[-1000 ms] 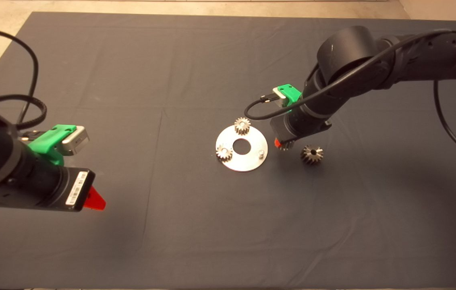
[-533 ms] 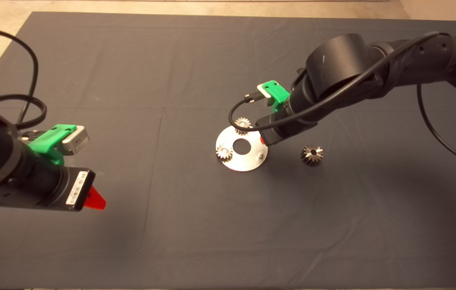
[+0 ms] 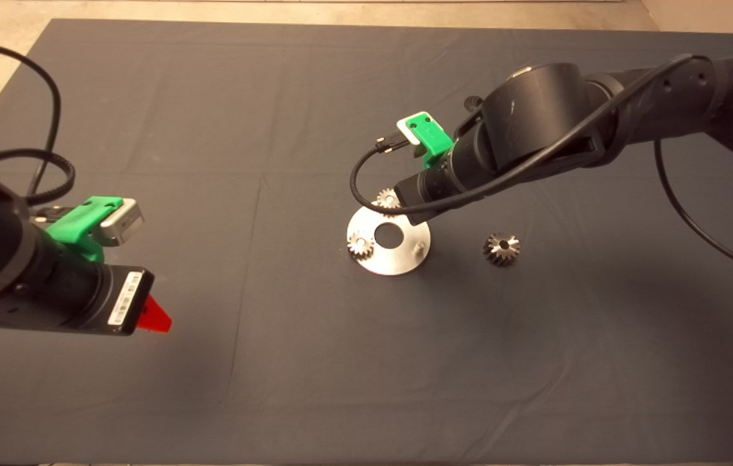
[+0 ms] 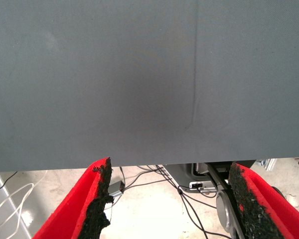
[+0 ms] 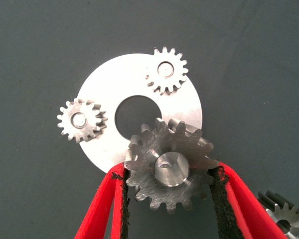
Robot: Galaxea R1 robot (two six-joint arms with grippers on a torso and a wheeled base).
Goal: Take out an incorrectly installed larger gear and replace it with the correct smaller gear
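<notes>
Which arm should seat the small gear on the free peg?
Right. Its gripper already grips the small gear over the round plate, near the free peg. The left gripper is open and empty at the mat's edge.

A dark grey mat [image 3: 211,129] covers the surface; shallow creases cross it. A round metal plate [image 3: 399,255] with a large central hole lies near the mat's middle. Two small spur gears [image 5: 81,120] sit at the plate's rim, well apart. Beyond the mat's near edge, cables [image 4: 154,185] lie on a pale floor [image 4: 149,209].
</notes>
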